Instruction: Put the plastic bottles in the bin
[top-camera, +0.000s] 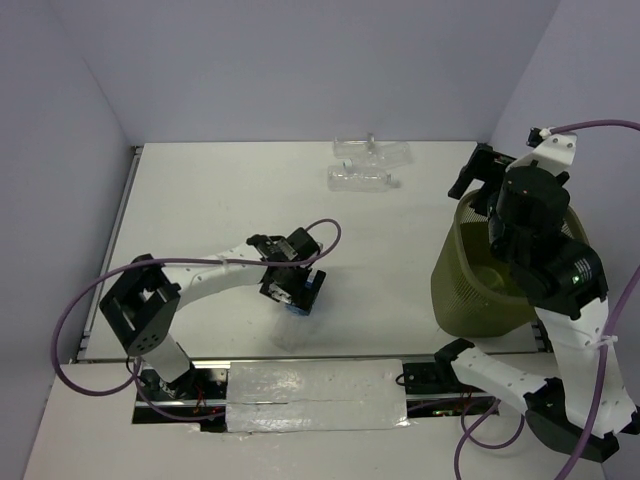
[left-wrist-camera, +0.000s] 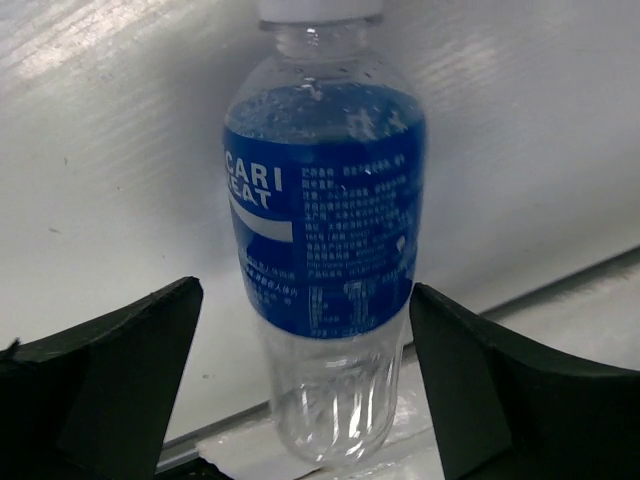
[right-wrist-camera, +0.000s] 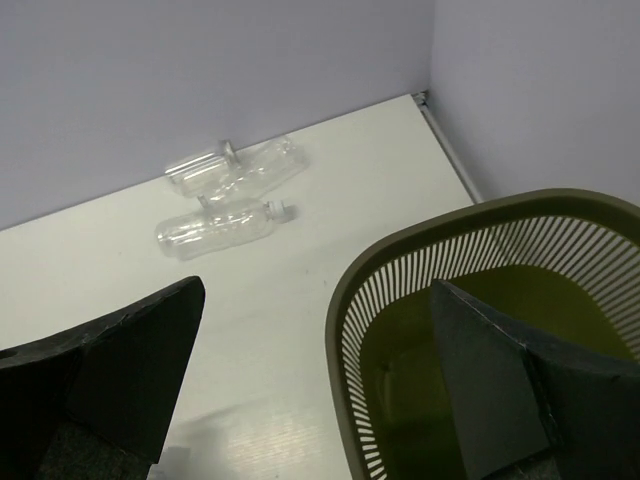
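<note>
Three clear bottles (right-wrist-camera: 215, 228) lie close together at the far side of the desk (top-camera: 200, 200), well apart from the bin (top-camera: 448, 290) at the right edge. The left tool (top-camera: 297, 287) stands wide around the blue-labelled bottle (left-wrist-camera: 320, 220) near the front edge, its fingers not touching it. The right tool (right-wrist-camera: 318, 290) hangs wide and empty over the bin's rim.

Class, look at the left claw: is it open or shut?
Open. The left claw has its fingers wide apart, with the blue-labelled bottle between them.

Lab bench — blank walls (top-camera: 300, 60); white table (top-camera: 220, 190)
</note>
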